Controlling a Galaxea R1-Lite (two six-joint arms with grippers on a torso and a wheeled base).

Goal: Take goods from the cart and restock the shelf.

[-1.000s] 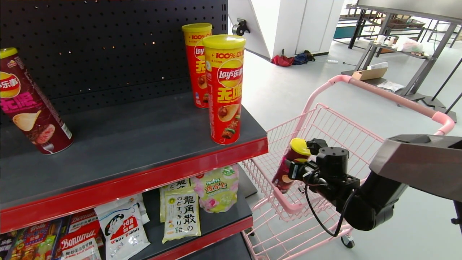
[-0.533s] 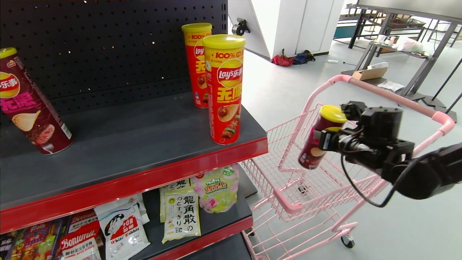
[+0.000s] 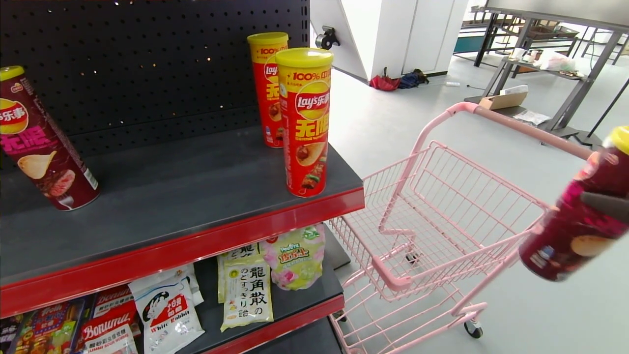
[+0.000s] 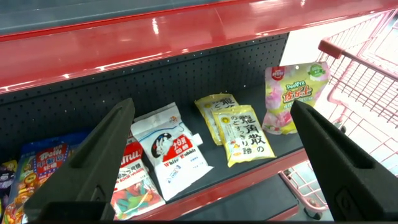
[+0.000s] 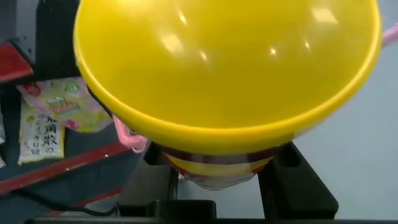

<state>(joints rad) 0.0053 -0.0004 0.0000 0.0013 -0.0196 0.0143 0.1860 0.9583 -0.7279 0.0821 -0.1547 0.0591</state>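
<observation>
A dark red chip can [image 3: 572, 231] with a yellow lid [image 5: 227, 68] hangs tilted at the far right, above and beside the pink cart [image 3: 442, 196]. My right gripper [image 3: 597, 202] is shut on its body, with a grey finger [image 3: 608, 205] across it; in the right wrist view the black fingers [image 5: 155, 186] clamp the can below the lid. The top shelf [image 3: 172, 196] holds two red cans [image 3: 304, 123] at its right end and a dark red can [image 3: 39, 142] at its left. My left gripper [image 4: 211, 155] is open, facing the lower shelf.
Snack bags [image 3: 245, 290] lie on the lower shelf [image 4: 249, 180], among them a white bag [image 4: 171, 149] and a green-pink pouch [image 4: 292, 99]. The cart's basket holds nothing I can see. A metal table [image 3: 540, 54] stands in the room behind.
My right arm has lifted the dark red can up out of the cart and carried it to the right, close to the head camera.
</observation>
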